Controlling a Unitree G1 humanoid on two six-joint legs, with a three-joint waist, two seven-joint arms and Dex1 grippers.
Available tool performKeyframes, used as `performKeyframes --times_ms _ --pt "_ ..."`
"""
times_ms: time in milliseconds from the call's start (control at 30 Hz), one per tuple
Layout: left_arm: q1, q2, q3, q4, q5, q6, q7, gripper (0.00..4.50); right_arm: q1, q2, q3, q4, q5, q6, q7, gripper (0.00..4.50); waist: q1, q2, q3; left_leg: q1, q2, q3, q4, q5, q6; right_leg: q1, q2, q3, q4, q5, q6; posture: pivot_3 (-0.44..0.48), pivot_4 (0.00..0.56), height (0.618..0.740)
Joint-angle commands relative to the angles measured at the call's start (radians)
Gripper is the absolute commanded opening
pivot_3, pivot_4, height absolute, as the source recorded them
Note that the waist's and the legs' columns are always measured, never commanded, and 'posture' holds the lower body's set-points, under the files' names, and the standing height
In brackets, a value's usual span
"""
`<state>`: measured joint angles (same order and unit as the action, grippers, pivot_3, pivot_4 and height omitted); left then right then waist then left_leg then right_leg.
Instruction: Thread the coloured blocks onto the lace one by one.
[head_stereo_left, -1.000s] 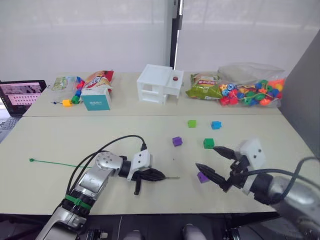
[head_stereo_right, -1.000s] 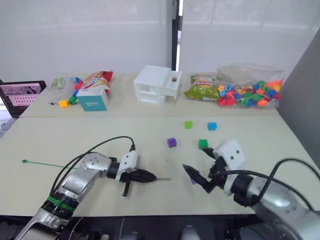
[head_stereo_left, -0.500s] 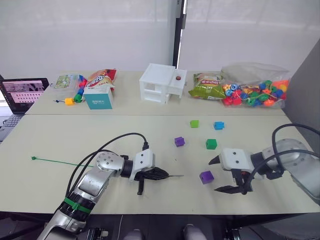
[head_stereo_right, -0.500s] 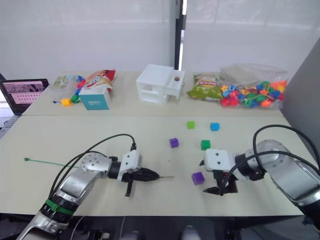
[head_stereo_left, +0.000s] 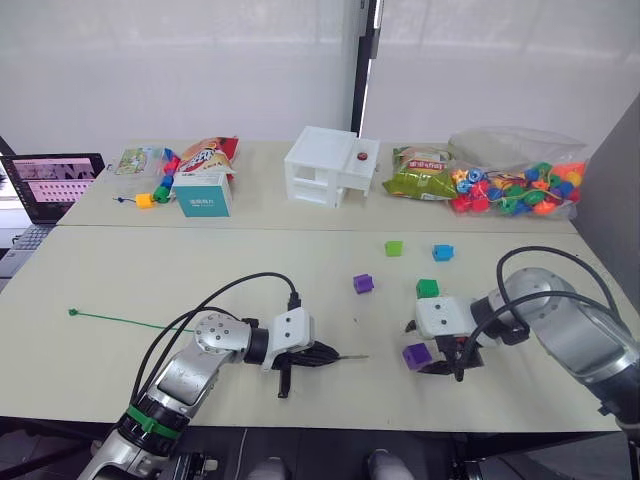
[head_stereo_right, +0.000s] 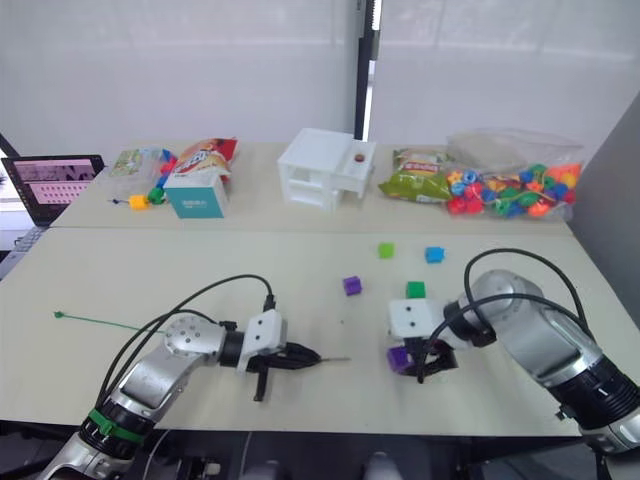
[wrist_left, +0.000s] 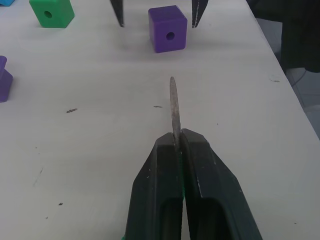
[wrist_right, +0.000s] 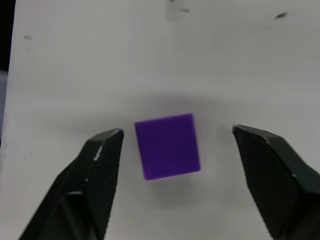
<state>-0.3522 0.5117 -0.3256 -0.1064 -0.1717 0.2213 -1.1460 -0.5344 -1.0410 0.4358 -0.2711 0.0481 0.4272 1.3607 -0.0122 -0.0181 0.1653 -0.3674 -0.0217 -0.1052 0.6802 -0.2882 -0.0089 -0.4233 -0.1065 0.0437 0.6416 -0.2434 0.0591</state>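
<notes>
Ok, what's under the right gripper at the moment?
A purple block sits on the table between the open right gripper fingers, untouched. Its threading hole faces the lace tip.

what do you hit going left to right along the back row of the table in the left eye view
open laptop → short chain of chunky beads with a yellow end → teal tissue box → white plastic toy house → green snack bag → clear bag of multicoloured beads
</notes>
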Motion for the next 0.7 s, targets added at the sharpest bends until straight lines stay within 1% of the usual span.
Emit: performKeyframes --times_ms 33,133,167,233,467,533,700 --pt "-0.017 -0.01 0.004 -0.028 -0.014 -0.004 0.01 0.0 0.001 0.002 0.005 -0.053 -0.026 0.038 0.011 2.27 -0.001 0.0 0.0 0.0 0.0 0.0 0.0 0.0 0.0 0.0 0.0 0.0 0.0 0.0 0.0 0.0 0.15 0.74" --pt "-0.018 -0.012 0.004 -0.027 -0.014 -0.004 0.009 0.0 0.0 0.012 0.007 -0.056 -0.048 0.039 0.002 1.28 -0.003 0.0 0.0 0.0 0.0 0.0 0.0 0.0 0.0 0.0 0.0 0.0 0.0 0.0 0.0 0.0 0.15 0.74" --pt "-0.018 -0.013 0.004 -0.026 -0.014 -0.005 0.009 0.0 0.0 0.014 0.006 -0.056 -0.053 0.04 0.001 1.15 -0.003 0.0 0.0 0.0 0.0 0.0 0.0 0.0 0.0 0.0 0.0 0.0 0.0 0.0 0.0 0.0 0.15 0.74" --pt "-0.023 -0.018 0.007 -0.021 -0.018 -0.006 0.009 0.0 -0.001 0.019 0.001 -0.058 -0.058 0.05 -0.006 1.15 -0.003 0.0 0.0 0.0 0.0 0.0 0.0 0.0 0.0 0.0 0.0 0.0 0.0 0.0 0.0 0.0 0.15 0.74" --pt "-0.05 -0.029 0.002 0.005 -0.026 -0.013 -0.007 0.0 -0.009 0.052 -0.024 -0.076 -0.041 0.189 -0.043 1.15 -0.007 0.0 0.0 0.001 0.0 0.0 0.0 0.0 0.0 0.0 0.0 0.0 0.0 0.0 0.0 0.0 0.15 0.74" --pt "-0.07 -0.017 -0.033 0.033 0.02 -0.028 -0.018 0.0 0.001 0.066 -0.01 -0.082 -0.068 0.193 -0.072 1.15 -0.008 0.0 0.0 0.001 0.0 0.0 0.0 0.0 0.0 0.0 0.0 0.0 0.001 0.0 0.0 0.0 0.15 0.74" --pt "-0.074 -0.038 -0.05 0.035 0.011 -0.013 -0.018 0.0 0.026 0.092 -0.008 -0.143 -0.055 0.261 -0.098 1.15 -0.018 -0.001 -0.001 0.002 0.001 0.0 0.0 0.0 0.0 0.001 0.001 0.0 0.001 0.0 0.0 0.0 0.15 0.74"
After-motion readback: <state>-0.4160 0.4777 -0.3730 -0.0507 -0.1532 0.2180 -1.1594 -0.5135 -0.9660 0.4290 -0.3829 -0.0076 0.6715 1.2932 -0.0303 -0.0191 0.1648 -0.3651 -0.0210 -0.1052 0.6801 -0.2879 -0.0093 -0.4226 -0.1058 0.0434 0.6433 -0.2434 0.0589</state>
